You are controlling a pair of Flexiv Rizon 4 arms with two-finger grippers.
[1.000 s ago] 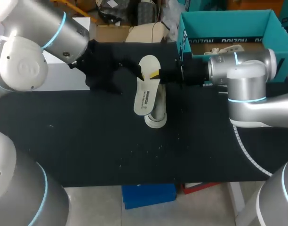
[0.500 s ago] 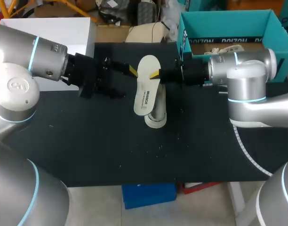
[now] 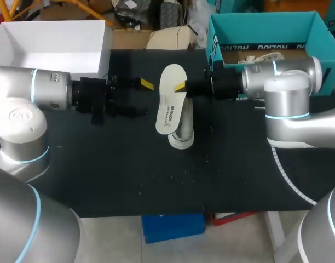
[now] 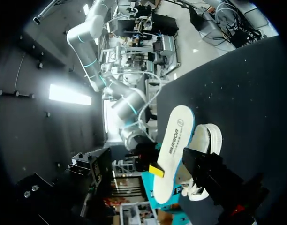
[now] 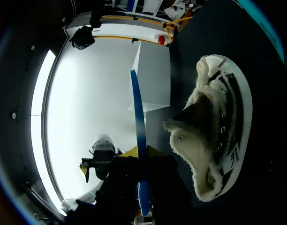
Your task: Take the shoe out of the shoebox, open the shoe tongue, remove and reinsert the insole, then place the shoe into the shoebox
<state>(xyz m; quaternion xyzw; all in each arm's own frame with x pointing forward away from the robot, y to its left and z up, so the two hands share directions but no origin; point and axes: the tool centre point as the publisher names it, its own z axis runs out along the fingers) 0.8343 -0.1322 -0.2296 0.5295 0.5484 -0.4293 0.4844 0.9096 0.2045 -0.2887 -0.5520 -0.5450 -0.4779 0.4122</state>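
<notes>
black cloth covers the table (image 3: 102,181). a teal shoebox (image 3: 260,24) stands open at its 1 o'clock corner and a white box (image 3: 52,33) at its 11 o'clock corner.

seen from the head camera, the right arm (image 3: 282,76) comes in from 3 o'clock. its last link lies level over the table, pointing toward 9 o'clock. the right claw (image 3: 182,86) is clamped on the white insole (image 3: 168,107), pinching the insole's 3 o'clock edge near its far end. the insole hangs lengthwise from about 12 to 6 o'clock, lifted off the cloth, with its near end over the shoe (image 3: 181,137). the right wrist camera shows the insole edge-on, a thin blue strip between the two yellow tips.

the shoe stands on the table near the middle, just under the insole, with its white heel showing at 6 o'clock of the insole. from the right wrist camera it sits beside the claw, its mouth spread wide and the fleecy lining showing.

the left arm (image 3: 47,90) comes in from 9 o'clock, also level, pointing toward 3 o'clock and straight at the right arm. the left claw (image 3: 143,98) has its fingers apart with nothing between them. it stops just short of the insole's 9 o'clock edge without touching it.
</notes>
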